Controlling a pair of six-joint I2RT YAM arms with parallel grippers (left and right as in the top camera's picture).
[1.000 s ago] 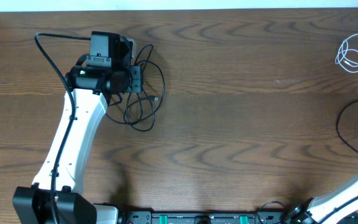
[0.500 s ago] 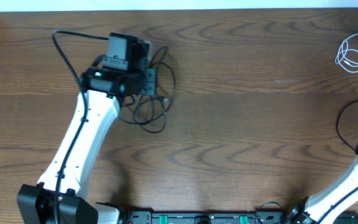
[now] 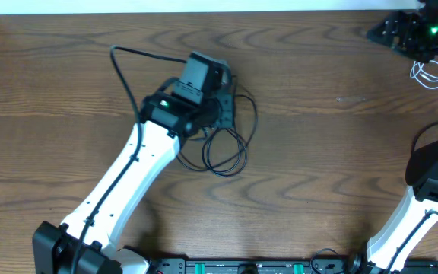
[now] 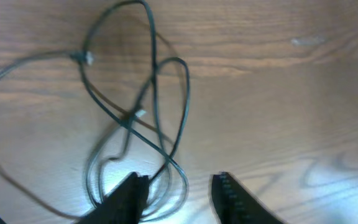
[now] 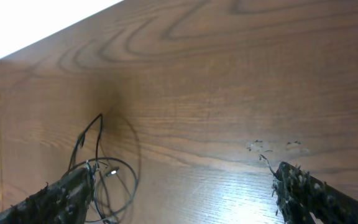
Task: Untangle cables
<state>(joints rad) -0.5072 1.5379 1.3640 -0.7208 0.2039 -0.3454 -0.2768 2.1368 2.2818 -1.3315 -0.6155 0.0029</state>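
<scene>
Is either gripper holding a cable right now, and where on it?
Neither grips one. Left gripper is open, black cable loops beside one finger; right gripper is open by the white cable.

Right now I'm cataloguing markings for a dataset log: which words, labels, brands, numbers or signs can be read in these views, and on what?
No readable text in any view.
Black cable: no marking visible.
White cable: too small to tell.
Table: bare wood grain, no label.
Rail at the bottom edge of the overhead view: any markings are too small to read.
</scene>
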